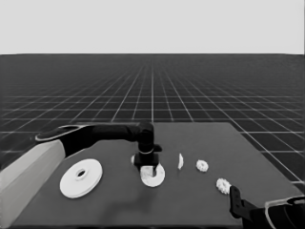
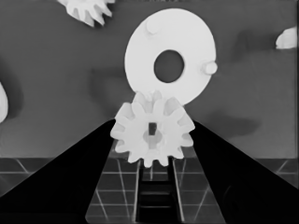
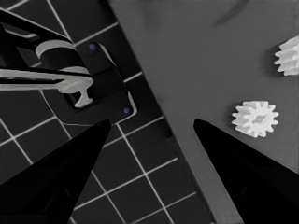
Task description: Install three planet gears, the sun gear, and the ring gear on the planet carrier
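Holding a small gear (image 2: 152,135) clamped in the left tool (image 2: 152,140), just above the smaller round part (image 1: 153,175) mid-bench, near one of its pegs (image 2: 210,67). Likely to jam or tip if bore misses peg. Larger round part (image 1: 81,178) toward left edge; right tool (image 3: 152,140) parked, spread and empty, at near right corner.

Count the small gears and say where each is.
4 gears. One is held in the left gripper over the smaller round part; one lies beside that gripper, partly hidden; two lie toward the table's right end, near the parked right gripper.
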